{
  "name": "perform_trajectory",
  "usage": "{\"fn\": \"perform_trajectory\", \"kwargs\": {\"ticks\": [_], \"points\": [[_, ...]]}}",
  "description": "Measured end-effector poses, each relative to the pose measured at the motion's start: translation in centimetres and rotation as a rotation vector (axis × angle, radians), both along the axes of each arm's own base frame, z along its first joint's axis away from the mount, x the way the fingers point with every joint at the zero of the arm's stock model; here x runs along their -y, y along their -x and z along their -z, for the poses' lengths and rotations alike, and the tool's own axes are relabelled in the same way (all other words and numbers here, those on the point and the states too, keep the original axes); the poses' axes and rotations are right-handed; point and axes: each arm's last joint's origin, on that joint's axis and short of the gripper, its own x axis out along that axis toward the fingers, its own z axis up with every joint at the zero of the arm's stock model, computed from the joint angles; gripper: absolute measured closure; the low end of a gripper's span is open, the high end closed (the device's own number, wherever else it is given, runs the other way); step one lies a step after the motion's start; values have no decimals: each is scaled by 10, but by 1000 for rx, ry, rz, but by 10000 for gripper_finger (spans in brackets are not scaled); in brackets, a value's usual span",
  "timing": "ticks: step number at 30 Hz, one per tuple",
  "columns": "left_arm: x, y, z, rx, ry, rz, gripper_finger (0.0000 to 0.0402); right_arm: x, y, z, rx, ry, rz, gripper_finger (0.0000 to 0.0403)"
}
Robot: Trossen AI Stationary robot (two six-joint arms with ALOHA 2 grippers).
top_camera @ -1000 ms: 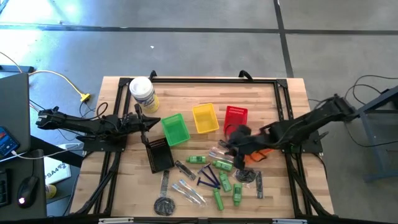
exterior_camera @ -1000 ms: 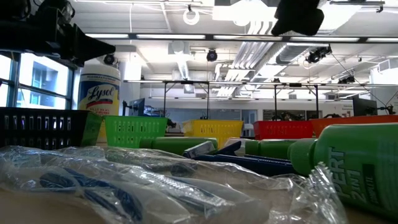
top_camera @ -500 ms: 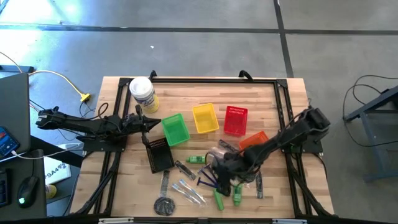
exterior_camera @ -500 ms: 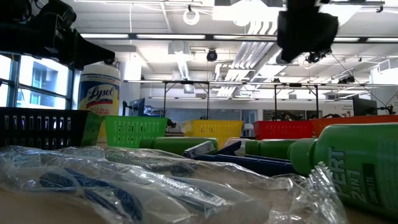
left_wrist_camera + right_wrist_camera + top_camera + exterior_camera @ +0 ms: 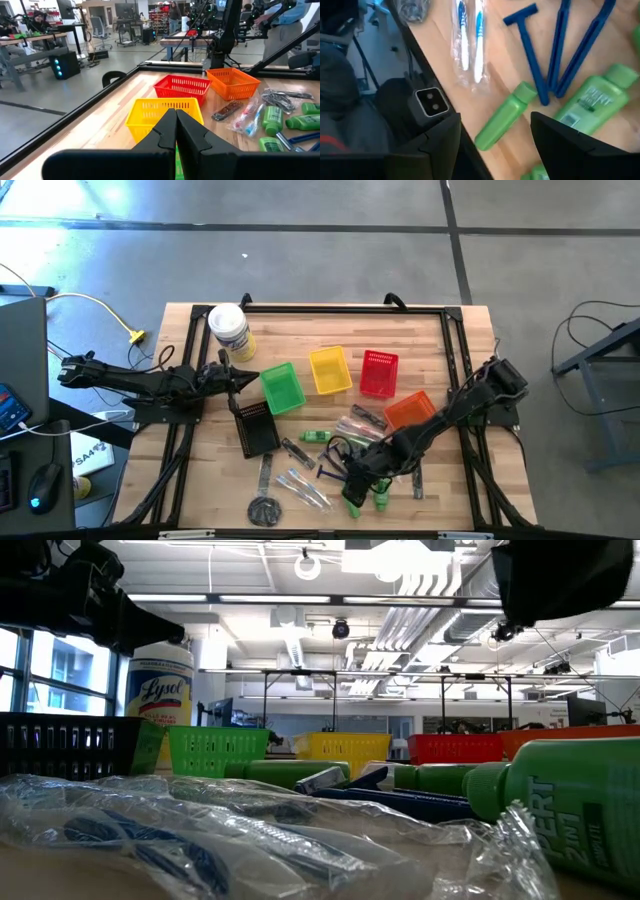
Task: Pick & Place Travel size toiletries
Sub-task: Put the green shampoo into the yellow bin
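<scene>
The right tool [image 5: 352,483] hangs over the near middle of the counter [image 5: 455,350], fingers spread apart and holding nothing. Between them, in the right wrist view, lie a green bottle [image 5: 506,116], a second bottle [image 5: 592,102] and three blue razors [image 5: 555,47], with wrapped toothbrushes [image 5: 470,37] beside them. More toiletries are scattered in front of the green [image 5: 281,387], yellow [image 5: 330,370], red [image 5: 379,373] and orange [image 5: 408,409] baskets. The left tool [image 5: 246,376] waits, clenched on nothing, by the green basket, near a black basket [image 5: 256,427] and a white canister [image 5: 229,330].
</scene>
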Motion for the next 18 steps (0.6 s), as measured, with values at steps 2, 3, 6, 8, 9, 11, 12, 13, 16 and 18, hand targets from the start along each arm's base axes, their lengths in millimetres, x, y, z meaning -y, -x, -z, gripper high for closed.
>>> {"fn": "perform_trajectory", "kwargs": {"ticks": [2, 3, 6, 8, 9, 11, 12, 13, 16, 18], "points": [[0, 0, 0, 1, 3, 0, 402, -6, -2, 3, 12, -26, 8, 172], [0, 0, 0, 1, 5, 0, 402, -9, -1, 4, 11, -26, 6, 172], [0, 0, 0, -3, 5, 0, 402, -17, -6, 13, 17, -54, 18, 172], [0, 0, 1, -6, 4, 0, 402, -20, -4, 22, -38, -65, 29, 172], [0, 0, 1, -8, 4, 0, 402, -20, -4, 27, -64, -68, 44, 172], [0, 0, 1, -13, 0, 0, 402, -22, -5, 31, -90, -92, 50, 172], [0, 0, 1, -14, 0, 0, 402, -22, -3, 32, -107, -87, 50, 172], [0, 0, 2, -15, 0, 0, 402, -23, -4, 35, -118, -87, 59, 172], [0, 0, 2, -20, 4, 0, 402, -25, -6, 41, -124, -97, 69, 172], [0, 0, 3, -20, 16, 0, 402, -26, -9, 45, -117, -105, 73, 172]]}}
